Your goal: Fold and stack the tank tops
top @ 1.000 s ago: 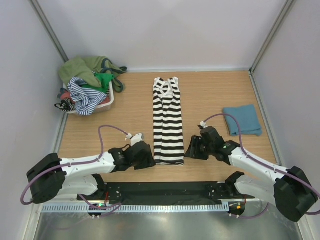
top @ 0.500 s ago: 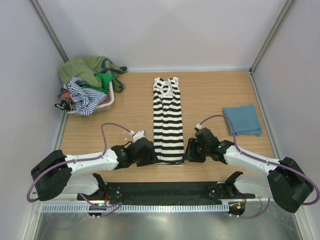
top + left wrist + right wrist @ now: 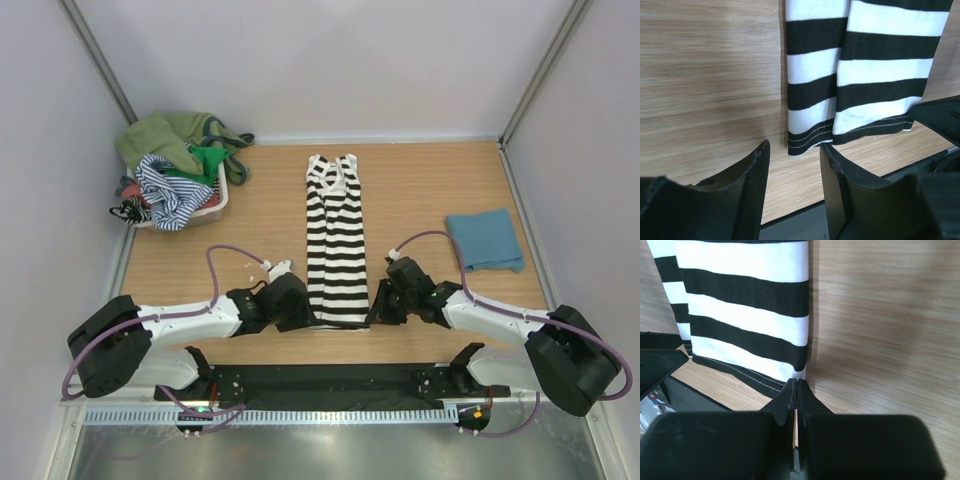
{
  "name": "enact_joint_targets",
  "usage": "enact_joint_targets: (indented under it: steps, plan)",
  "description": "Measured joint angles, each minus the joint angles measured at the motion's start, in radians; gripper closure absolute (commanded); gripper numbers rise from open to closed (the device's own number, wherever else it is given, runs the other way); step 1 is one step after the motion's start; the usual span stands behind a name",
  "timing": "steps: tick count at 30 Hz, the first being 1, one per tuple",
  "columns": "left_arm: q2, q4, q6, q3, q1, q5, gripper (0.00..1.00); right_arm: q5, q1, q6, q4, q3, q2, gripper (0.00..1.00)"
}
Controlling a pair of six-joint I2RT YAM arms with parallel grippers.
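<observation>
**A:** What had shifted since the earlier frame?

**B:** Both arms had crept inward along the lower part of the top view. The left gripper (image 3: 303, 312) had closed in on the lower left corner of the black-and-white striped tank top (image 3: 336, 240). The right gripper (image 3: 377, 312) had slid to its lower right corner, and its jaws had come together.

**A:** Where did that top lie?

**B:** Flat in the middle of the wooden table (image 3: 420, 190), folded into a narrow strip. The neckline was toward the top of the frame and the hem toward the bottom.

**A:** And the left claw?

**B:** It was spread. In the left wrist view its two fingers (image 3: 752, 185) stood apart, and the stitched hem corner lay just beyond the gap, with nothing pinched.

**A:** The right one?

**B:** It was pressed together. In the right wrist view the fingertips (image 3: 790, 392) met in a thin line right at the hem corner. I could not tell whether any cloth was caught between them.

**A:** Where were the other tops?

**B:** A teal-blue tank top (image 3: 486, 240) sat folded at the right of the frame, well apart from the striped one. At the upper left, a heap of tops (image 3: 170, 160) in olive, green and thin navy stripes spilled over a pale basket (image 3: 222, 196).
</observation>
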Motion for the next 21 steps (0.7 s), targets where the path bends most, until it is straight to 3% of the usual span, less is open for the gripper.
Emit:
enact_joint_targets:
  steps: [8, 12, 15, 18, 21]
  plan:
    - [0.010, 0.010, 0.000, 0.000, 0.013, 0.005, 0.56, 0.000, 0.001, 0.008, 0.005, -0.035, -0.034, 0.99]
    - [0.036, 0.034, -0.003, 0.005, 0.013, 0.023, 0.62, 0.000, 0.003, 0.008, 0.005, -0.036, -0.040, 0.99]
    - [0.061, 0.059, -0.008, 0.010, 0.014, 0.040, 0.71, 0.000, 0.003, 0.008, 0.006, -0.038, -0.040, 0.99]
    - [0.085, 0.086, -0.015, 0.011, 0.014, 0.055, 0.98, 0.000, 0.003, 0.008, 0.005, -0.039, -0.040, 0.99]
    - [0.095, 0.094, -0.010, 0.011, 0.015, 0.068, 1.00, 0.000, 0.003, 0.008, 0.003, -0.039, -0.041, 0.99]
